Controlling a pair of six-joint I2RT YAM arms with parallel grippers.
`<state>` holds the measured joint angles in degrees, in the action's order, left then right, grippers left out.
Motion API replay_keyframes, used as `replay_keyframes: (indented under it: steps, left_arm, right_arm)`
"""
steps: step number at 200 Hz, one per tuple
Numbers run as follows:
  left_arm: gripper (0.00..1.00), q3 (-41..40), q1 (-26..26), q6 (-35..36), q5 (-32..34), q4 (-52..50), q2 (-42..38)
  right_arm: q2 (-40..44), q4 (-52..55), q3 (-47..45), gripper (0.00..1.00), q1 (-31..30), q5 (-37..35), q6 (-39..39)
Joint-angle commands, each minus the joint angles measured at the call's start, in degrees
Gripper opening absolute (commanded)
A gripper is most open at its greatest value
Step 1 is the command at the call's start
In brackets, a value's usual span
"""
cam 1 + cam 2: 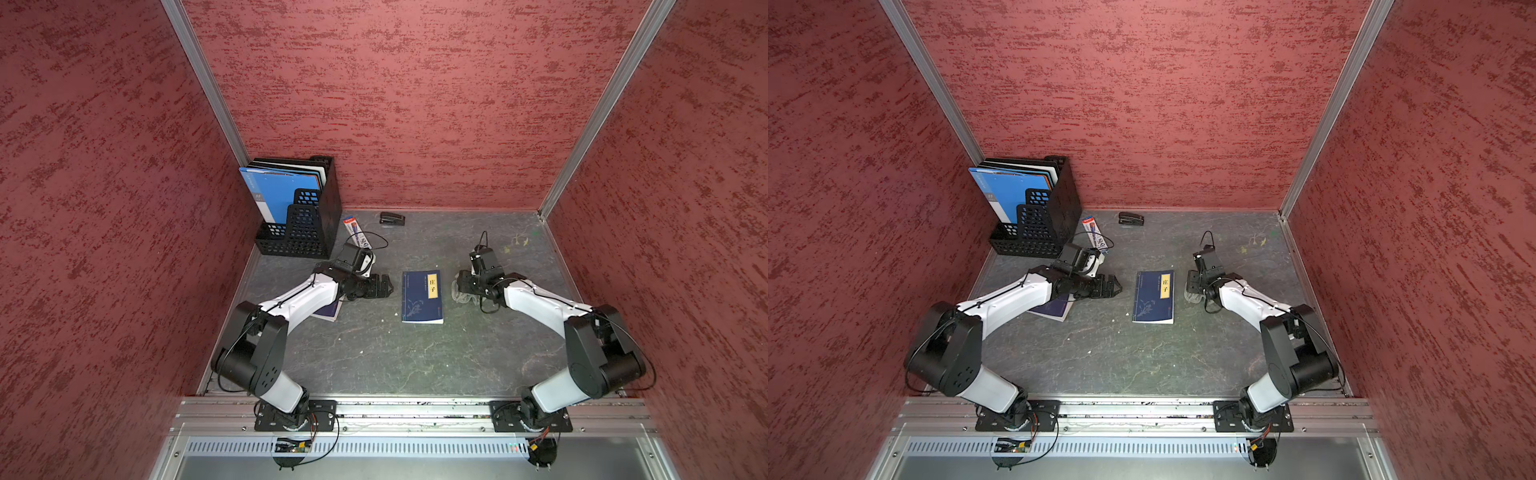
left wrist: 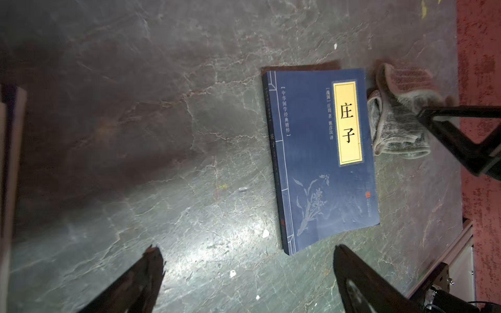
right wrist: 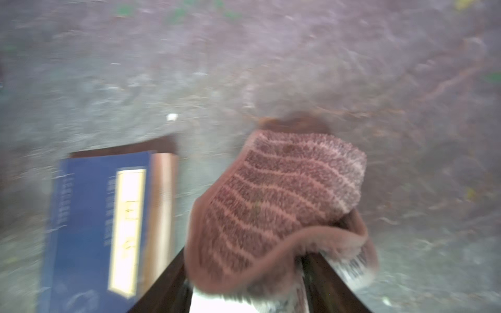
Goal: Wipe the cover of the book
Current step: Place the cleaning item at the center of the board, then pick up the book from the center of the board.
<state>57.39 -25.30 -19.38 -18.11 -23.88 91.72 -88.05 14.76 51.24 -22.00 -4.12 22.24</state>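
Slippage risk: folded brownish ribbed cloth [image 3: 276, 206] sits inside right gripper [image 3: 248, 260], right of dark-blue paperback book [image 1: 422, 296]; whether clamped I cannot tell. Loose, it drops before wiping. Left gripper [image 2: 246, 248] gapes empty.

Grey table [image 1: 374, 357] bears a blue book [image 1: 422, 297], cloth [image 2: 398, 119] beside it, file rack [image 1: 303, 232] and stapler [image 1: 392, 218].
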Motion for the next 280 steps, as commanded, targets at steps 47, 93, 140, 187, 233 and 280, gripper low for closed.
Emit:
replay_keyframes:
  steps: [47,93,140,187,233,280]
  left_arm:
    - [0.95,6.4,-4.5,-3.6,-0.8,3.3,9.2]
    - [0.88,7.6,-5.2,-5.4,-2.6,4.3,12.7]
    - [0.8,8.4,-6.1,-6.4,-4.2,4.6,14.7]
    - [0.73,9.0,-6.4,-7.5,-6.6,5.1,16.7]
    - [0.63,9.6,-6.8,-8.6,-10.2,6.4,18.6]
    - [0.58,9.9,-6.7,-11.2,-14.3,10.3,20.7]
  right_arm:
    - [-1.5,-3.8,-2.3,0.6,-5.3,2.3,3.1]
    - [-2.1,-4.9,-3.6,0.56,-7.3,6.3,3.2]
    - [-4.4,-8.7,-6.8,0.46,-8.1,8.0,4.7]
    - [-6.2,-9.6,-7.7,0.34,-8.3,8.1,5.1]
    - [-6.7,-10.8,-9.4,0.27,-8.4,8.9,6.1]
    - [-6.9,-11.8,-11.3,0.25,-8.8,9.6,6.5]
